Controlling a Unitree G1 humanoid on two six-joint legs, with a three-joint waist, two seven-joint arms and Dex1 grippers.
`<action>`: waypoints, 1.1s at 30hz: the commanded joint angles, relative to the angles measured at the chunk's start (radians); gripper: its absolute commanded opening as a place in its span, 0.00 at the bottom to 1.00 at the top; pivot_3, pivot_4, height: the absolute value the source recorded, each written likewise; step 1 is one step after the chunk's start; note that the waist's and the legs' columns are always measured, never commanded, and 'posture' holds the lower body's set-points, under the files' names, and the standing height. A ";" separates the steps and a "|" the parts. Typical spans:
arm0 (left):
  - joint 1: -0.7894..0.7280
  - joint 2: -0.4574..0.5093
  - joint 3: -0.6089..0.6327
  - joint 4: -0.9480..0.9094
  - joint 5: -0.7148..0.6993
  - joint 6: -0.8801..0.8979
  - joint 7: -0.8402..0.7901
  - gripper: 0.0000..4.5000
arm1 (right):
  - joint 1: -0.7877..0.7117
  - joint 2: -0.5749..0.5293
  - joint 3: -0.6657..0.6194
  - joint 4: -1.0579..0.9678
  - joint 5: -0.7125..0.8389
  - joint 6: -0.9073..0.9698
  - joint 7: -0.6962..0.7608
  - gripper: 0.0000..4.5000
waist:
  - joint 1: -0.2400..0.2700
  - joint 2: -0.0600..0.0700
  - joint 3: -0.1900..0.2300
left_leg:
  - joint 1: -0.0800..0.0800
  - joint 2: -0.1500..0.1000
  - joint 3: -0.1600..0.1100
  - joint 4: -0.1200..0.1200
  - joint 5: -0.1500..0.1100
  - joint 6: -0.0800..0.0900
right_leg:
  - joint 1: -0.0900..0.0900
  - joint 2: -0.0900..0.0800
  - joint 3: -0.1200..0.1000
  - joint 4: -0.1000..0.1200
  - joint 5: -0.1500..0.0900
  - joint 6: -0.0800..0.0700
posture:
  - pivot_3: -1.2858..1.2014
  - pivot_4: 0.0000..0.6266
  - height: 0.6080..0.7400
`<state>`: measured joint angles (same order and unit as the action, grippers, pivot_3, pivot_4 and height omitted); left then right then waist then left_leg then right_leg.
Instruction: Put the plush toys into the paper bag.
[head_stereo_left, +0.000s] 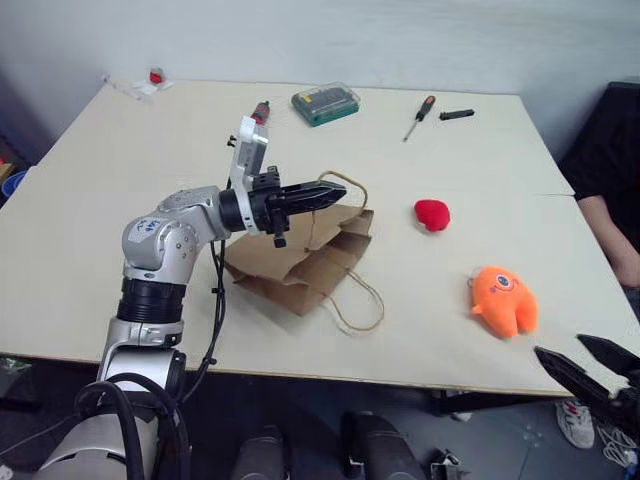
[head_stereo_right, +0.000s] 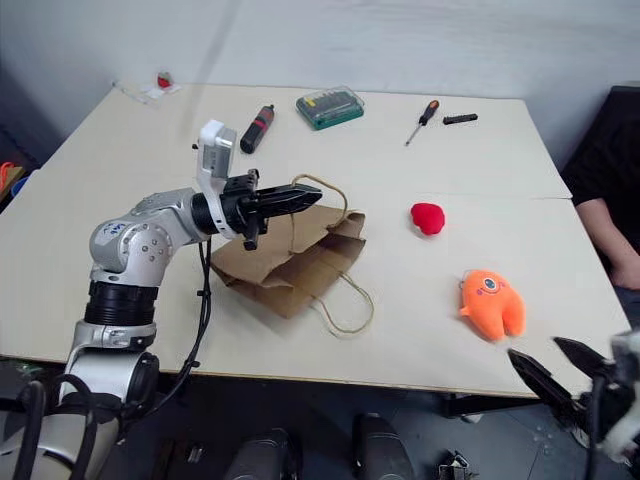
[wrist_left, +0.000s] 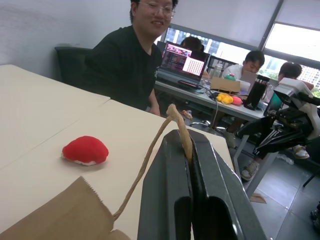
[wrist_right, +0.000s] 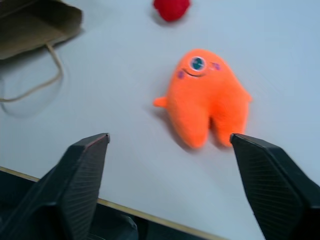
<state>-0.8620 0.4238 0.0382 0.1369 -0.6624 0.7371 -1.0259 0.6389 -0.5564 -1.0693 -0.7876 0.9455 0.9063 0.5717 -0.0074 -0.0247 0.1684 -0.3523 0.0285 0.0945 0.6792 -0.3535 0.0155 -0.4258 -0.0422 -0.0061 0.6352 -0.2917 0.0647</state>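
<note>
The brown paper bag (head_stereo_left: 300, 265) lies slumped on the table's middle. My left gripper (head_stereo_left: 335, 192) is shut on its upper cord handle (wrist_left: 185, 140) and holds that handle up above the bag's mouth. The other handle (head_stereo_left: 362, 305) trails loose on the table. The red plush toy (head_stereo_left: 432, 214) sits to the right of the bag. The orange one-eyed plush toy (head_stereo_left: 505, 300) lies nearer the front right, face up. My right gripper (head_stereo_left: 590, 360) hangs open near the table's front right corner, apart from the orange toy (wrist_right: 205, 97), with nothing between its fingers.
At the back of the table (head_stereo_left: 120, 230) lie a green case (head_stereo_left: 326, 103), a screwdriver (head_stereo_left: 418, 117), a small black part (head_stereo_left: 456, 114) and a dark tool (head_stereo_right: 258, 127). A person (head_stereo_left: 615, 200) sits at the right edge. A small red and white item (head_stereo_left: 155, 78) is at the far left corner.
</note>
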 joint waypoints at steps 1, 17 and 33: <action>-0.029 0.009 0.012 -0.014 -0.001 -0.025 -0.014 0.00 | -0.099 -0.007 0.098 0.043 -0.089 -0.088 -0.087 1.00 | -0.008 0.000 0.000 | 0.000 0.000 0.000 0.000 0.001 -0.001 | 0.000 0.000 0.001 0.000 0.000 0.000 | 0.52 0.24 1.00; -0.027 0.006 0.009 -0.052 0.009 -0.056 0.025 0.00 | -0.605 0.009 0.518 0.485 -0.200 0.023 -0.293 0.72 | 0.007 0.005 0.001 | -0.002 0.000 0.000 0.002 0.004 -0.007 | -0.004 -0.001 -0.001 0.002 -0.001 -0.001 | 0.52 0.24 1.00; -0.048 -0.012 -0.011 -0.034 0.018 -0.078 0.025 0.00 | -0.945 -0.086 0.588 0.356 0.115 0.192 -0.237 0.00 | -0.014 0.007 0.002 | -0.001 0.000 0.001 0.002 0.004 -0.006 | -0.004 -0.001 0.001 0.004 0.000 0.000 | 0.52 0.24 1.00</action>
<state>-0.8798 0.4193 0.0274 0.1281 -0.6450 0.6797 -0.9972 -0.2447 -0.6281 -0.5217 -0.3690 0.9827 1.0805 0.3143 -0.0211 -0.0178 0.1706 -0.3538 0.0287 0.0956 0.6817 -0.3496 0.0090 -0.4304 -0.0428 -0.0057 0.6396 -0.2920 0.0643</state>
